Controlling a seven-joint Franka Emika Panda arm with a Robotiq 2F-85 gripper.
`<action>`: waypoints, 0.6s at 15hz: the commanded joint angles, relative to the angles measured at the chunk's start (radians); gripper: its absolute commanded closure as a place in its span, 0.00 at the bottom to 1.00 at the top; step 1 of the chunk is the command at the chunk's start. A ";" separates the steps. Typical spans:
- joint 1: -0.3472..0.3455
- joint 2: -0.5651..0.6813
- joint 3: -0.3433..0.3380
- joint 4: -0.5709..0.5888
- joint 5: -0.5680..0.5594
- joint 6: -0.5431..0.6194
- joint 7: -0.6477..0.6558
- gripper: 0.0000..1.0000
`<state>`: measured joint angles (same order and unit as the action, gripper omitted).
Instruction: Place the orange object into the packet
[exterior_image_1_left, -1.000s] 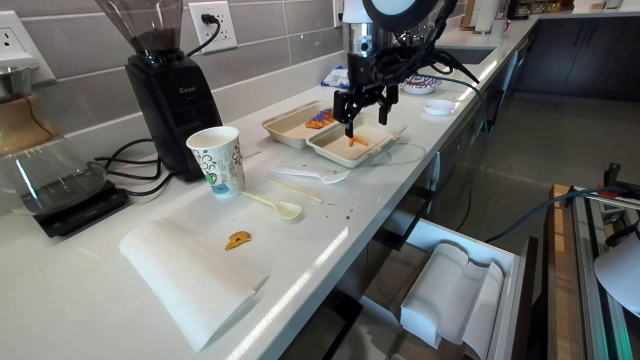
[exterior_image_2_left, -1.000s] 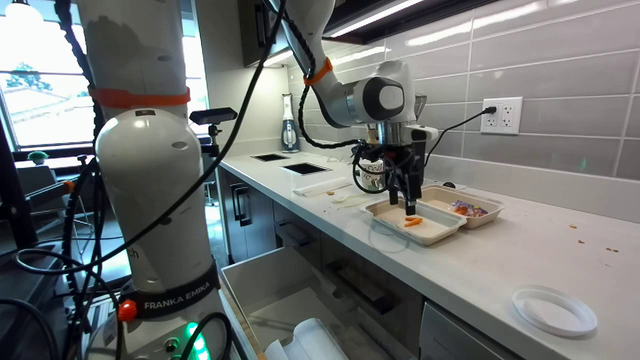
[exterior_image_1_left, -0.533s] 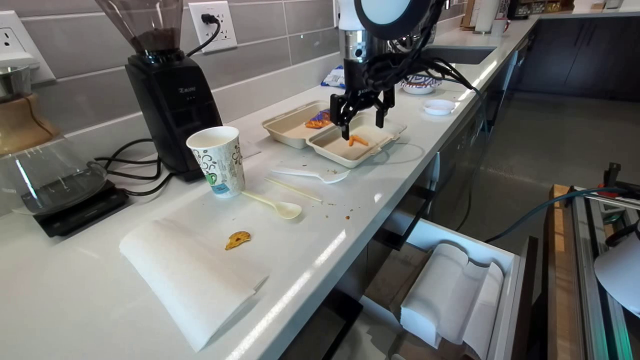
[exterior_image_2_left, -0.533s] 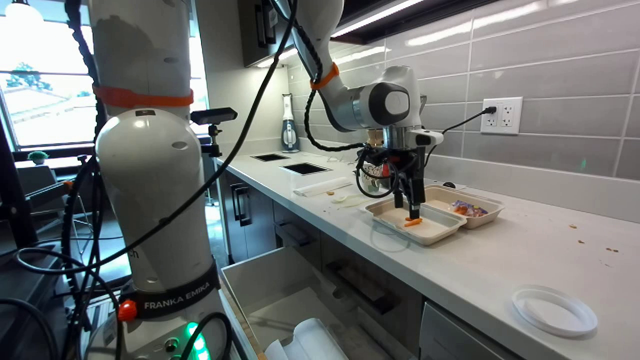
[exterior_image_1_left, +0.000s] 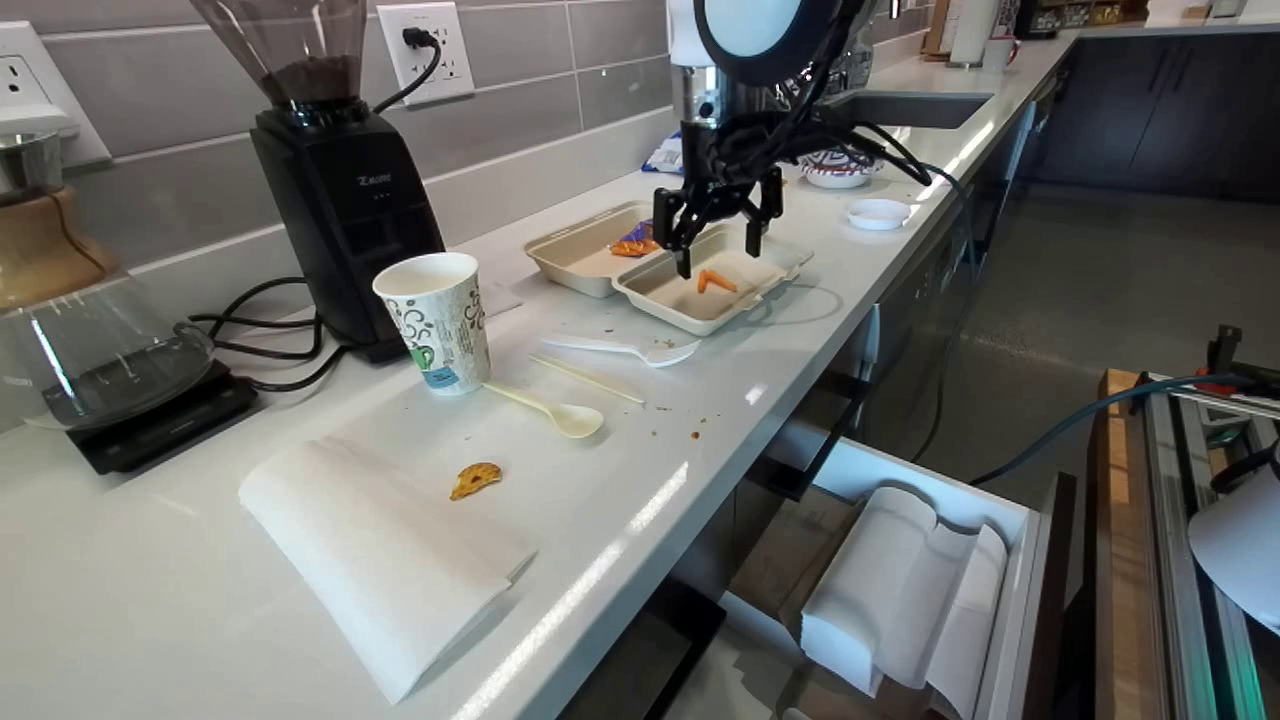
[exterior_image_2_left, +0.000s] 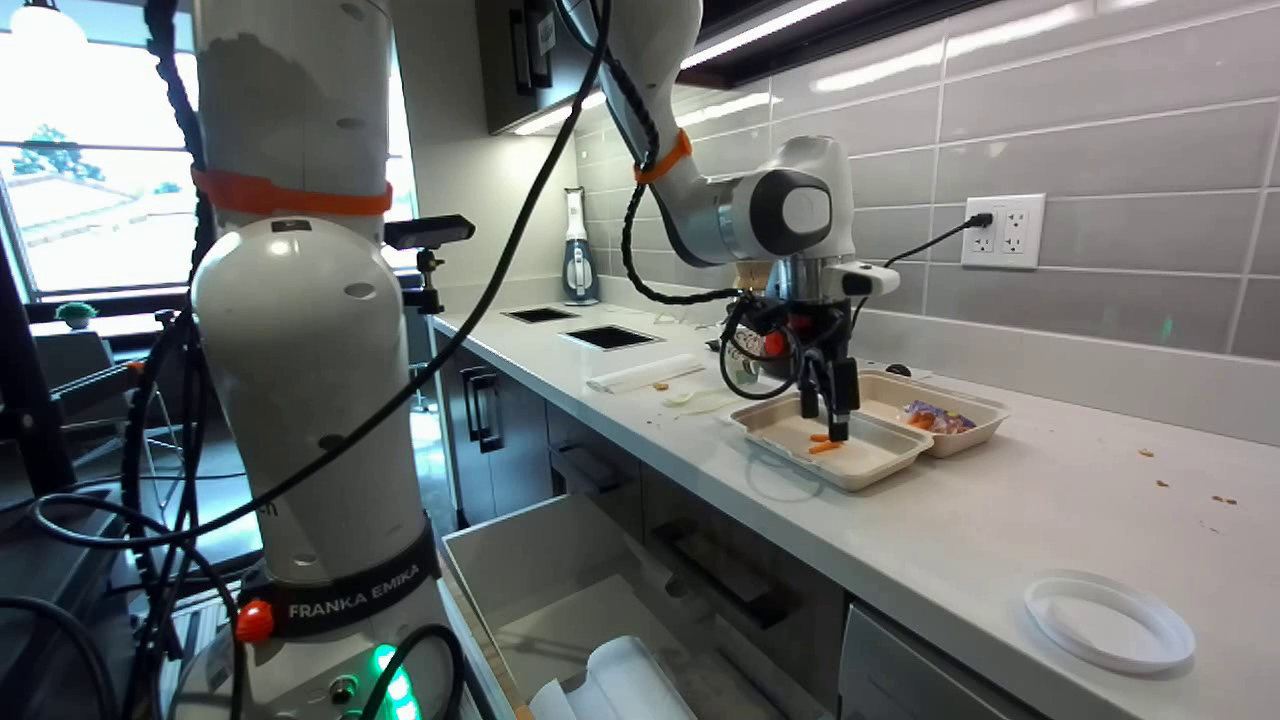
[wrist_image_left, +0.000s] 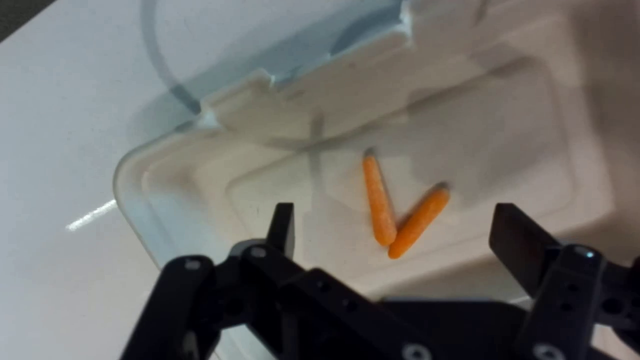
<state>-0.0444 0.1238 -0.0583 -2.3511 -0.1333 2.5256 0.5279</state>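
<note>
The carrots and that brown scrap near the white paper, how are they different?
The carrots are bright orange; the scrap is a duller yellowish brown. The carrots are long and slim, while the scrap is wide with ragged edges. The carrots lie in the tray, but the scrap lies on the counter. Both are small, and the gripper holds neither.

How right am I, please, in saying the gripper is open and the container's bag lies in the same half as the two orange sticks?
Not quite: the bag lies in the other half of the container, apart from the two orange sticks, as both exterior views show; the gripper is indeed open.
</note>
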 joint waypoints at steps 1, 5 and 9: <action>0.011 0.027 -0.010 0.019 0.053 0.009 -0.005 0.06; 0.018 0.036 -0.010 0.026 0.069 0.015 -0.001 0.00; 0.027 0.047 -0.010 0.031 0.060 0.022 0.002 0.09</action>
<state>-0.0350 0.1448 -0.0588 -2.3315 -0.0853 2.5256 0.5273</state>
